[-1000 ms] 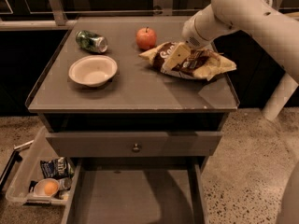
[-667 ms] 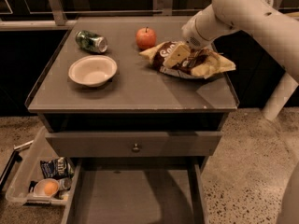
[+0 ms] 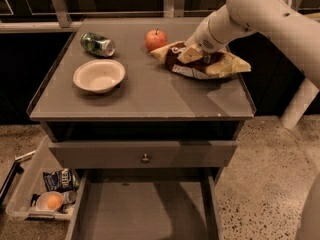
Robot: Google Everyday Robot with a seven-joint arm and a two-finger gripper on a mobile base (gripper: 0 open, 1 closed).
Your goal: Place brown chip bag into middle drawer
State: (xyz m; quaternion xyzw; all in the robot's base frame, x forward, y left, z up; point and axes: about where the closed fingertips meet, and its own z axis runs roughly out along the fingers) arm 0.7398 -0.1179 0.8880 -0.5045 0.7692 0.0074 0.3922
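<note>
Grasp step: gripper (image 3: 196, 54) is down on the bag (image 3: 223, 66), back right of the table (image 3: 150, 101), beside the apple (image 3: 156, 39). Can't tell if it's clamped. Next you'd lift clear, then lower into the open drawer (image 3: 145, 210).

High front view, angled down over table (image 3: 150, 101), jaws upper right

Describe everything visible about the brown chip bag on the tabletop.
The brown chip bag is a crinkly, glossy packet, dark brown in the middle with pale tan-yellow ends. It lies flat, lengthwise across the back right of the table top, just right of the red apple, not in the drawer. The gripper is down on its middle, hiding part of it.
</note>
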